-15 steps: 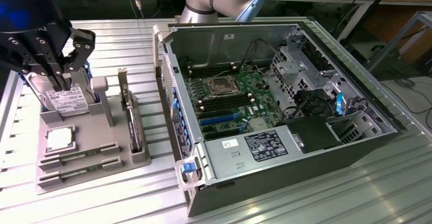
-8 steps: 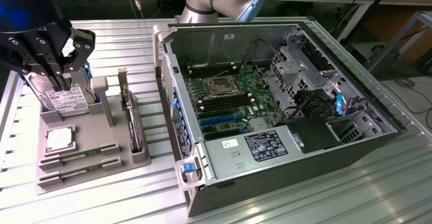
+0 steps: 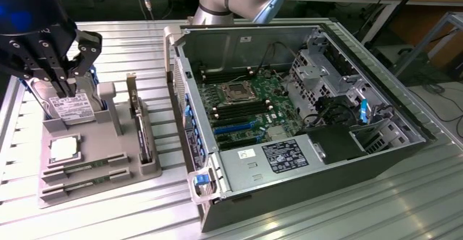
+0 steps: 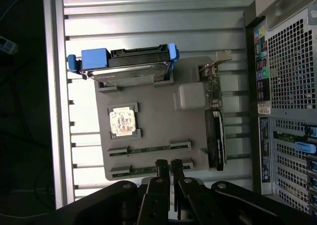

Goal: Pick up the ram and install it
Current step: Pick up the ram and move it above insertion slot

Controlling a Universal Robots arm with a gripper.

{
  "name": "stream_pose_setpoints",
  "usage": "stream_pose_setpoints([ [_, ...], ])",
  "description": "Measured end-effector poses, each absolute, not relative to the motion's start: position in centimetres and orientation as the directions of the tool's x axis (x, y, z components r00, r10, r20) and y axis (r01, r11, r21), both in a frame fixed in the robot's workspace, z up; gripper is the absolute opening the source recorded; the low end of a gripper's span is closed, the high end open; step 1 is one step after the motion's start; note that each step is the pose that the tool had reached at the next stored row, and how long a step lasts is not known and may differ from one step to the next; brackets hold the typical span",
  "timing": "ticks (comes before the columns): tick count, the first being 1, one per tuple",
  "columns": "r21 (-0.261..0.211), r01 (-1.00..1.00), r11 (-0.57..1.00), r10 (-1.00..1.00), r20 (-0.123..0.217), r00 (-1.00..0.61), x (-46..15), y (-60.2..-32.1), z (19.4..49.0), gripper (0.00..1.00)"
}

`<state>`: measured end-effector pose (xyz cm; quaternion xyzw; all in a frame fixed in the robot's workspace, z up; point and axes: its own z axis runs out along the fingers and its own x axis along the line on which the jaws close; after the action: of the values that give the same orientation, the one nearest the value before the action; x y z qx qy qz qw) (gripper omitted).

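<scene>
Slatted metal table point(image 3: 340, 218) under everything, and on the exterior view's clock face the open computer case point(image 3: 239, 45) takes the middle and the three o'clock side, its motherboard point(image 3: 253, 104) lying bare inside. At nine o'clock of the case sits the grey parts tray point(image 3: 108, 137) point(image 4: 163, 126), just beside the case wall. My gripper point(image 3: 65, 91) point(image 4: 168, 164) hangs at about ten o'clock of that view, up above the tray. My fingers point(image 4: 161, 168) are parted by only a thin gap and are clamping nothing. The hard drive point(image 3: 72, 107) point(image 4: 129, 69) stands on edge at the tray's twelve o'clock end, in blue rails. The dark expansion card point(image 3: 141, 126) point(image 4: 216, 131) stands on edge along the three o'clock side. The ram lies at the tray's six o'clock end, two green sticks side by side in their slots: the first ram stick point(image 3: 85, 168) point(image 4: 148, 149) and the second ram stick point(image 3: 76, 186) point(image 4: 126, 171), both untouched. From my wrist, my fingertips only seem to line up over the second one. Smallest, the silver processor point(image 3: 64, 149) point(image 4: 123, 122) sits flat between drive and ram.
</scene>
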<state>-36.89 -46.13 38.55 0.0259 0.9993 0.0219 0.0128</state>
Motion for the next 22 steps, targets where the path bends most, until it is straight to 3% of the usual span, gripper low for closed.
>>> stream_pose_setpoints([
  [22,0.044,-0.225,0.973,-0.224,-0.024,-0.974,-36.89,-46.13,38.51,0.16],
])
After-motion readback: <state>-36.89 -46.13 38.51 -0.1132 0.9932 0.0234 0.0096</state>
